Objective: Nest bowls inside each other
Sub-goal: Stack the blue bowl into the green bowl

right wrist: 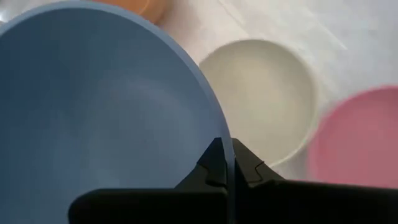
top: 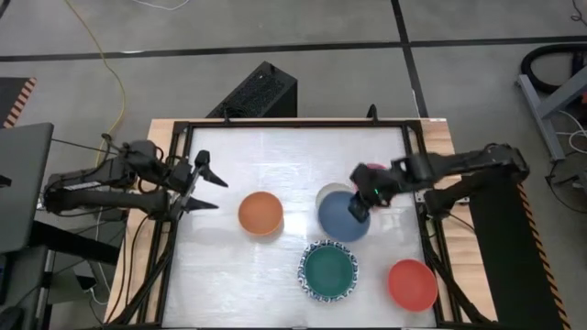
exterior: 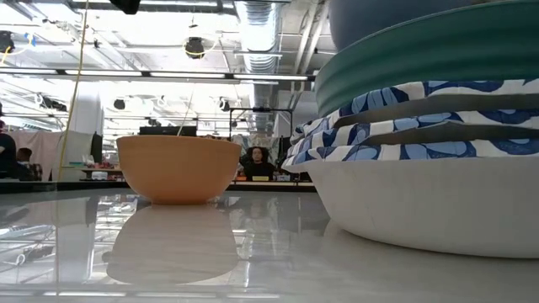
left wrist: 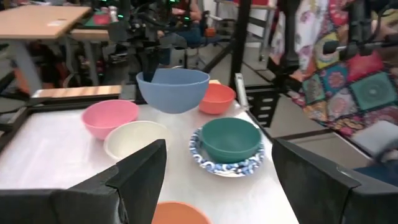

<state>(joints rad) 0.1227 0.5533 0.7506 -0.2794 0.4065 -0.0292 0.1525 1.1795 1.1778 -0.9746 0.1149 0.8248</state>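
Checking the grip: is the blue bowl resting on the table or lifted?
Lifted: the right gripper pinches the blue bowl's rim, holding it clear above the table.

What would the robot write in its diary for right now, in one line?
right gripper: shut on blue bowl, lifted | left gripper: open, waiting | green bowl: nested

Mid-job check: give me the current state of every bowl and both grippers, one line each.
blue bowl: lifted off the table, pinched at its rim.
right gripper: shut on the blue bowl.
left gripper: open, empty, at the table's left edge.
green bowl: nested in the blue-patterned bowls.
cream bowl: on the table, empty.
pink bowl: on the table, empty.
orange bowl: alone, empty.
red bowl: alone, empty.
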